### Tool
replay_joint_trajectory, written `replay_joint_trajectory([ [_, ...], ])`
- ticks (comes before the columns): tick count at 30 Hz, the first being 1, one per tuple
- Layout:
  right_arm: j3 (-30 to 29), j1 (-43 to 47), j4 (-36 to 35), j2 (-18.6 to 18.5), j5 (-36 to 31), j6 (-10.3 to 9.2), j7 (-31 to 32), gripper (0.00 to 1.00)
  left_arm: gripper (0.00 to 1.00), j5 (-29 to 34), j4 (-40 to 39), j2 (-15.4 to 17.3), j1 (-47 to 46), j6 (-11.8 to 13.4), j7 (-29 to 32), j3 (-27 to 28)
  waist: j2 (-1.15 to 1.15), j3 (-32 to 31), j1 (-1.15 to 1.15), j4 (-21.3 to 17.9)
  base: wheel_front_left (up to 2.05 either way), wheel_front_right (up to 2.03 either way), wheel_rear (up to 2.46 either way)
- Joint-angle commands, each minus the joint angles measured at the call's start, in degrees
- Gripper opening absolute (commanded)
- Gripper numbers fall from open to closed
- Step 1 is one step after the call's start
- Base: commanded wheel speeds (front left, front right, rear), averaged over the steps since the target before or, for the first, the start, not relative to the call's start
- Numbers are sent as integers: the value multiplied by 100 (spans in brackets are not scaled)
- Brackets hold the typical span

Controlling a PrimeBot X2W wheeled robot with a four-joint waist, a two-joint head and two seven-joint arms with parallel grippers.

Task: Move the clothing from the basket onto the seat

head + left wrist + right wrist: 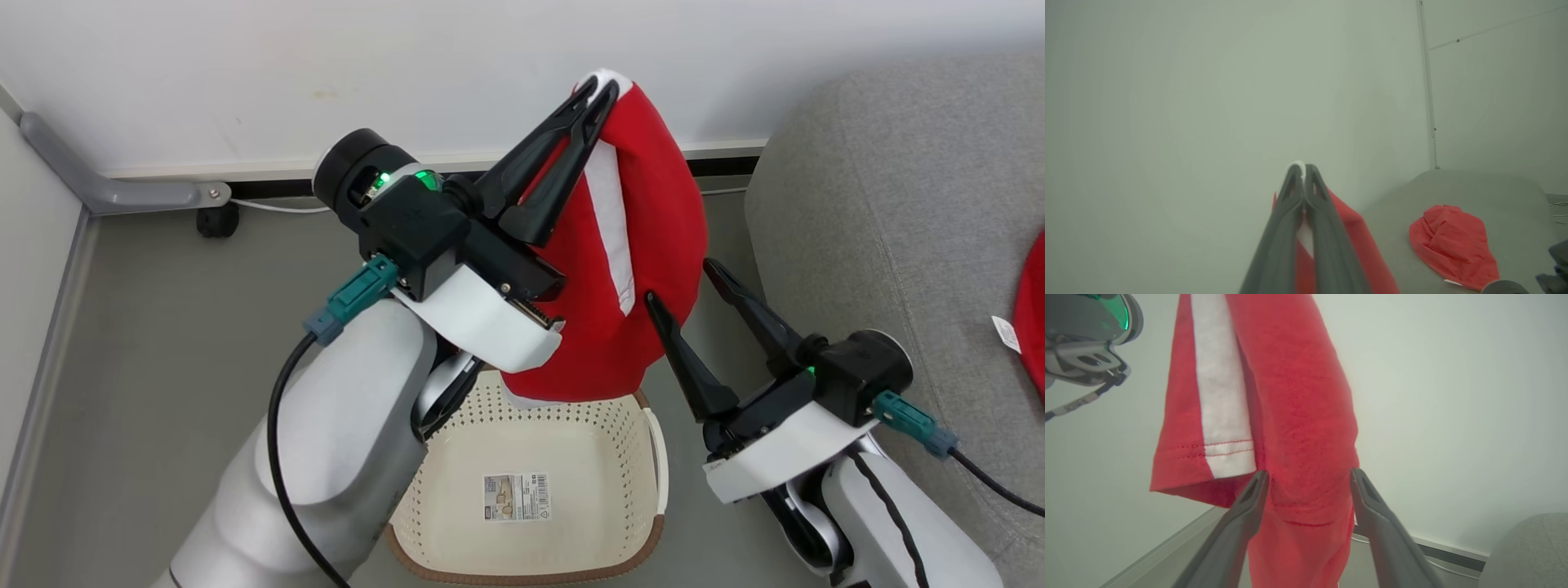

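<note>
Trimmed garment in mid-transfer: soft red knit with white bands, hanging limp over the far rim of the basket, its white top hem pinched in the left jaws, pressed together on it. Right jaws spread either side of the lower folds, not closed on them. Below, cream perforated plastic, brown woven-look rim, barcode sticker on the base. Next, probably, the right jaws close on the lower folds and the left jaws open, the garment still above the basket.
</note>
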Motion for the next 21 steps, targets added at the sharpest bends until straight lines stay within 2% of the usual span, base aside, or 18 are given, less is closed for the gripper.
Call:
replay_joint_trajectory([
  [1, 92, -167, -71, -15, -39, 17, -34, 100, 0, 32, -129, 85, -279, -40, -27, 149, 0, 15, 0, 40, 0, 0, 0],
  [10, 402, -845, 950, 175, -207, 17, -34, 100, 0, -83, -87, 9, -297, -40, -27, -138, 0, 59, 0, 346, 0, 0, 0],
  [11, 417, -912, 1038, 201, -185, 17, -34, 76, 0, -93, -79, 3, -290, -40, -27, -165, 0, 65, 0, 375, 0, 0, 0],
  [12, 436, -972, 1108, 222, -182, 17, -34, 26, 0, -104, -63, -1, -278, -40, -27, -180, 0, 74, 0, 388, 0, 0, 0],
  [13, 428, -1011, 1158, 251, -159, 17, -34, 0, 0, -104, -52, -5, -268, -41, -27, -195, 0, 84, 0, 403, 0, 0, 0],
  [20, 201, -1033, 1141, 302, -76, 17, -34, 0, 0, -136, 156, -20, -116, -41, -27, -183, 0, 144, 0, 360, 0, 0, 0],
  [21, 140, -1009, 1114, 300, -73, 17, -34, 0, 15, -147, 184, -21, -76, -41, -27, -187, 0, 149, 0, 332, 0, 0, 0],
])
